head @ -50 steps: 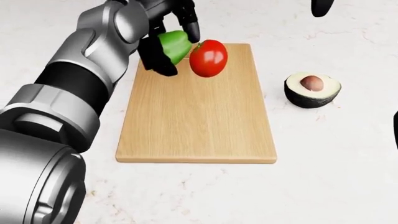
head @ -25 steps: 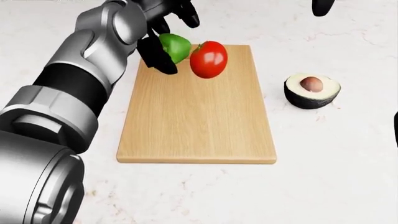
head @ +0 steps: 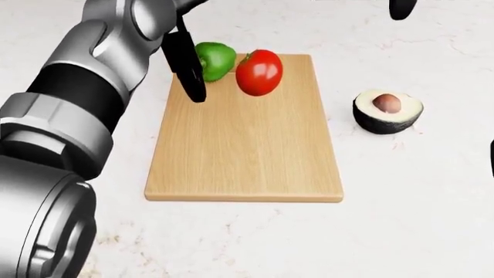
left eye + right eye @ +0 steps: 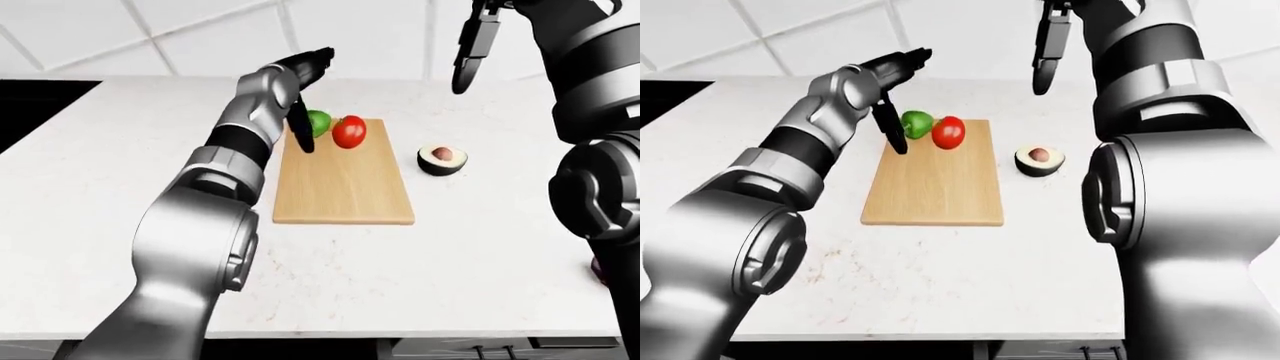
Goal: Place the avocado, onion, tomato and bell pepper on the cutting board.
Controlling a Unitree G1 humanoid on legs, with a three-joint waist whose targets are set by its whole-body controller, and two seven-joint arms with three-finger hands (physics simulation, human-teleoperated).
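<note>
The wooden cutting board (image 3: 245, 152) lies on the white counter. At its top end a green bell pepper (image 3: 215, 59) rests against a red tomato (image 3: 259, 72). My left hand (image 4: 312, 101) hovers open just above and left of the pepper, fingers (image 4: 316, 58) spread upward and the thumb (image 3: 187, 68) hanging beside it without touching. A halved avocado (image 3: 387, 111), pit up, sits on the counter right of the board. My right hand (image 4: 1047, 54) is raised high over the counter, open and holding nothing. No onion is clearly seen.
A black stove (image 4: 30, 105) borders the counter at the far left. A tiled wall (image 4: 200, 37) rises behind. The counter edge (image 4: 330, 336) runs along the bottom. A reddish-purple sliver (image 4: 597, 268) peeks out beside my right arm; I cannot tell what it is.
My left hand has let go of the bell pepper and lifted up and away. The pepper now rests on the board beside the tomato. Avocado and right hand unchanged.
</note>
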